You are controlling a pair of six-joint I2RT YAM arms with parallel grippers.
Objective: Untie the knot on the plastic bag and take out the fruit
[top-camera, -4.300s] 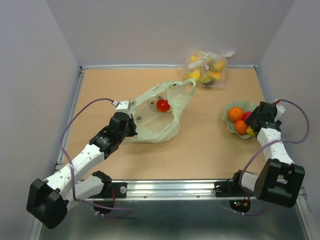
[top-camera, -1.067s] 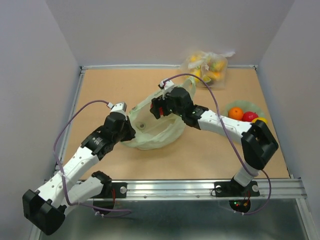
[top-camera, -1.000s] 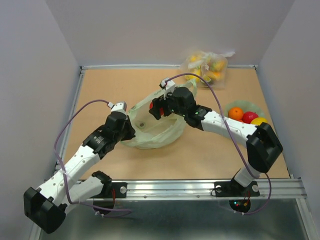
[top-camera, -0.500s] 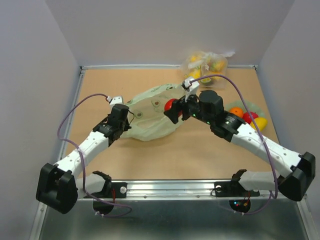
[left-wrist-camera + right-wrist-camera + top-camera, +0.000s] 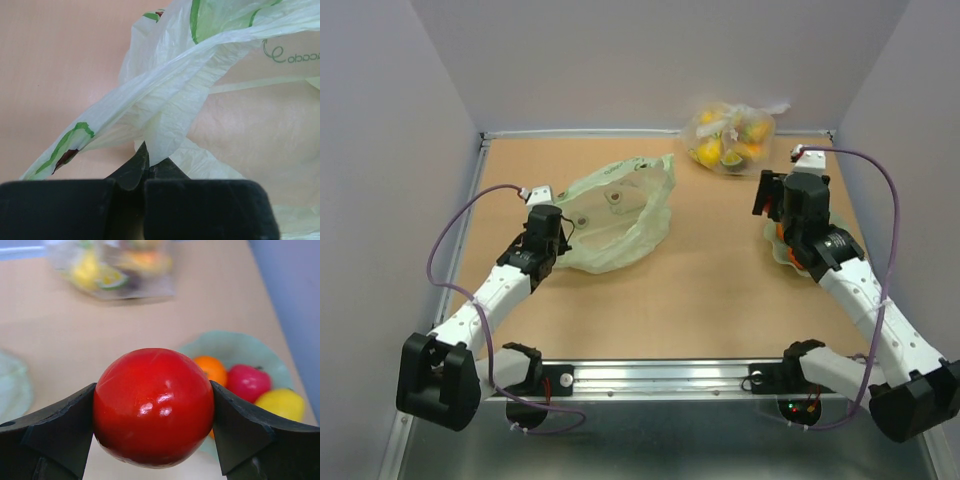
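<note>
The pale green plastic bag [image 5: 615, 212] lies open and slack on the table, left of centre; no knot shows, and its handle loop [image 5: 665, 165] lies loose. My left gripper [image 5: 552, 240] is shut on the bag's left edge, the film pinched between the jaws in the left wrist view [image 5: 146, 160]. My right gripper [image 5: 154, 395] is shut on a round red fruit [image 5: 154, 407], held above the table just left of a pale green bowl [image 5: 240, 346]. The bowl holds two oranges [image 5: 212, 369], a red apple-like fruit [image 5: 248, 382] and a yellow mango [image 5: 282, 402]. In the top view the right gripper [image 5: 765, 195] hides the red fruit.
A clear bag of yellow fruit [image 5: 728, 135] lies at the back, right of centre, and shows blurred in the right wrist view [image 5: 125, 265]. The bowl [image 5: 778, 240] sits mostly under the right arm. Walls close in the table on three sides.
My right gripper has lifted the red fruit out of the green bag and carried it right, up to the bowl. The bag still stands open. The left gripper has kept its hold.
</note>
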